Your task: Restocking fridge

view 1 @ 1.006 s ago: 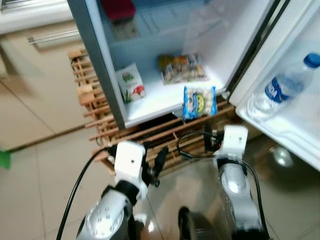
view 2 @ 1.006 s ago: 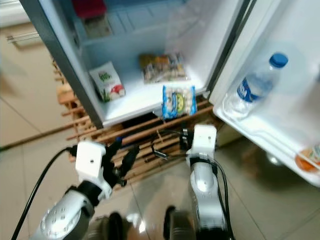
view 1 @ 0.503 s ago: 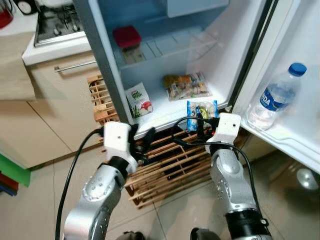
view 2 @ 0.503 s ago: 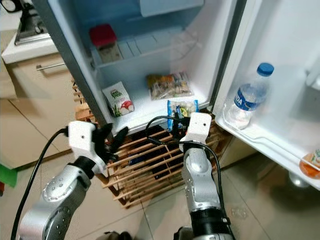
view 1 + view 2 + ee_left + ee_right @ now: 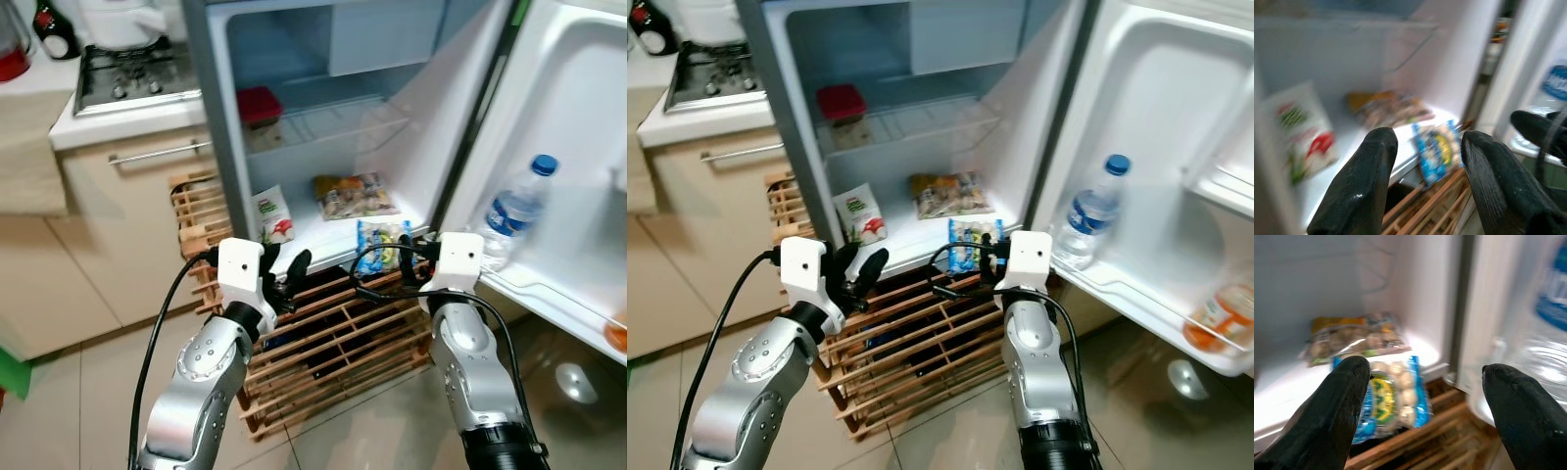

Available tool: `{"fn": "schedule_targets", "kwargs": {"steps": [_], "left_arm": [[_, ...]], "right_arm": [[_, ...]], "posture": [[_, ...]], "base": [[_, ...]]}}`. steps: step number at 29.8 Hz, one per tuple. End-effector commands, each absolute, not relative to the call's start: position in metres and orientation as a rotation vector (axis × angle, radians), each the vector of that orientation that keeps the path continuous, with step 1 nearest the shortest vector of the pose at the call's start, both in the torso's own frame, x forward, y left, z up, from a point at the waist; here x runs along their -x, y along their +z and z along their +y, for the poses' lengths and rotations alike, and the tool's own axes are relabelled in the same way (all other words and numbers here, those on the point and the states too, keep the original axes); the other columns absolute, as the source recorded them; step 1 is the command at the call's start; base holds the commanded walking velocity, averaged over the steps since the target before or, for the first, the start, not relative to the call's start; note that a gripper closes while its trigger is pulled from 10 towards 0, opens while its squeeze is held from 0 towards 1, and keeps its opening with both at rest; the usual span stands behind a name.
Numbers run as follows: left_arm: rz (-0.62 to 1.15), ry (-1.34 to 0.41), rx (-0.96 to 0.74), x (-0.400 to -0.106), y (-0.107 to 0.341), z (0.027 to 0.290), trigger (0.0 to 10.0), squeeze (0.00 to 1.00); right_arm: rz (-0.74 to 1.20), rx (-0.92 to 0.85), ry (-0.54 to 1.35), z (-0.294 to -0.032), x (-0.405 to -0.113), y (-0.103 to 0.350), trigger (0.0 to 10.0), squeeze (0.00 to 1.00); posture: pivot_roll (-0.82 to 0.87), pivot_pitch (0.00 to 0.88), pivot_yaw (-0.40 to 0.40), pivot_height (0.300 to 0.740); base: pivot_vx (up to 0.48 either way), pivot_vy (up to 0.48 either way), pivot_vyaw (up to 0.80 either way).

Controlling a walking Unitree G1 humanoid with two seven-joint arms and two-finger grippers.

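Fridge (image 5: 411, 127) view risen, right tool (image 5: 1425, 396) released blue packet (image 5: 383, 245)

You have the fridge (image 5: 294, 127) open ahead; on its bottom shelf a carton (image 5: 273, 214) stands left, a snack bag (image 5: 351, 195) further back, a blue packet (image 5: 383, 244) at the front edge. The bottle (image 5: 513, 209) sits in the door, right of the fridge; a wooden rack (image 5: 333, 338) lies below.

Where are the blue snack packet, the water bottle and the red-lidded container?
blue snack packet (image 5: 383, 244), left eye view, middle of the wrapper.
water bottle (image 5: 1091, 212), right eye view, blue label.
red-lidded container (image 5: 840, 102), right eye view, red lid.
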State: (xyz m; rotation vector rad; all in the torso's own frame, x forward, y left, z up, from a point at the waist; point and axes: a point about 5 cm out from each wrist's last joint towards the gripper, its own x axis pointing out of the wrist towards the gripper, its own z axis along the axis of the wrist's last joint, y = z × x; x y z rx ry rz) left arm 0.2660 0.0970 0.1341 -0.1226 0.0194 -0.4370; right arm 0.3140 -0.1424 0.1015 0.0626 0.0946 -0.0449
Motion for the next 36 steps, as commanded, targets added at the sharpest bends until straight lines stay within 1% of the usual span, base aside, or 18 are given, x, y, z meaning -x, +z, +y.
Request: {"fn": "schedule_targets", "kwargs": {"steps": [1, 6, 11, 17, 22, 24, 25, 27, 29, 31, 33, 34, 36], "left_arm": [[-0.035, -0.490, 0.085, -0.267, 0.144, 0.087, 10.0, 0.00], [-0.040, -0.491, 0.093, -0.267, 0.143, 0.085, 10.0, 0.00], [-0.046, -0.482, 0.103, -0.267, 0.143, 0.087, 10.0, 0.00], [-0.023, -0.458, 0.095, -0.269, 0.140, 0.087, 10.0, 0.00], [0.008, -0.470, 0.094, -0.271, 0.136, 0.087, 10.0, 0.00], [0.062, -0.512, 0.102, -0.278, 0.130, 0.084, 10.0, 0.00], [0.062, -0.512, 0.102, -0.278, 0.130, 0.084, 10.0, 0.00], [0.121, -0.547, 0.109, -0.294, 0.122, 0.081, 10.0, 0.00], [0.135, -0.549, 0.110, -0.299, 0.121, 0.081, 10.0, 0.00], [0.165, -0.577, 0.085, -0.316, 0.116, 0.080, 10.0, 0.00], [0.165, -0.577, 0.085, -0.316, 0.116, 0.080, 10.0, 0.00], [0.193, -0.571, 0.043, -0.339, 0.114, 0.080, 10.0, 0.00], [0.203, -0.551, 0.034, -0.352, 0.115, 0.082, 10.0, 0.00]], "right_arm": [[0.134, -0.074, -0.030, -0.143, -0.314, 0.094, 10.0, 0.00], [0.171, -0.082, 0.015, -0.136, -0.313, 0.085, 10.0, 0.00], [0.165, -0.074, 0.047, -0.131, -0.313, 0.086, 10.0, 0.00], [0.187, -0.107, 0.069, -0.128, -0.311, 0.083, 10.0, 0.00], [0.176, -0.092, 0.034, -0.133, -0.310, 0.084, 10.0, 0.00], [0.152, -0.046, 0.003, -0.141, -0.305, 0.088, 10.0, 0.00], [0.152, -0.046, 0.003, -0.141, -0.305, 0.088, 10.0, 0.00], [0.134, 0.008, -0.023, -0.151, -0.293, 0.091, 10.0, 0.00], [0.131, 0.022, -0.024, -0.153, -0.287, 0.092, 10.0, 0.00], [0.117, 0.052, -0.036, -0.157, -0.265, 0.096, 10.0, 0.00], [0.117, 0.052, -0.036, -0.157, -0.265, 0.096, 10.0, 0.00], [0.108, 0.087, -0.053, -0.165, -0.241, 0.099, 10.0, 0.00], [0.097, 0.126, -0.056, -0.168, -0.224, 0.104, 10.0, 0.00]], "posture": [[-0.16, 0.008, 0.051, 0.736], [-0.15, 0.006, 0.044, 0.736], [-0.15, 0.005, 0.040, 0.736], [-0.15, 0.014, 0.038, 0.736], [-0.15, 0.029, 0.041, 0.736], [-0.17, 0.046, 0.047, 0.736], [-0.17, 0.046, 0.047, 0.736], [-0.21, 0.067, 0.062, 0.736], [-0.22, 0.072, 0.066, 0.736], [-0.29, 0.111, 0.092, 0.736], [-0.29, 0.111, 0.092, 0.736], [-0.34, 0.164, 0.113, 0.736], [-0.39, 0.194, 0.125, 0.736]], "base": [[0.480, 0.000, 0.00], [0.480, 0.000, 0.00], [0.480, 0.000, 0.00], [0.000, 0.000, 0.00], [0.000, 0.000, 0.00], [0.000, 0.000, 0.00], [0.000, 0.000, 0.00], [0.000, 0.000, 0.00], [0.000, 0.000, 0.00], [0.000, 0.000, 0.00], [0.000, 0.000, 0.00], [0.000, 0.000, 0.00], [0.000, 0.000, 0.00]]}}
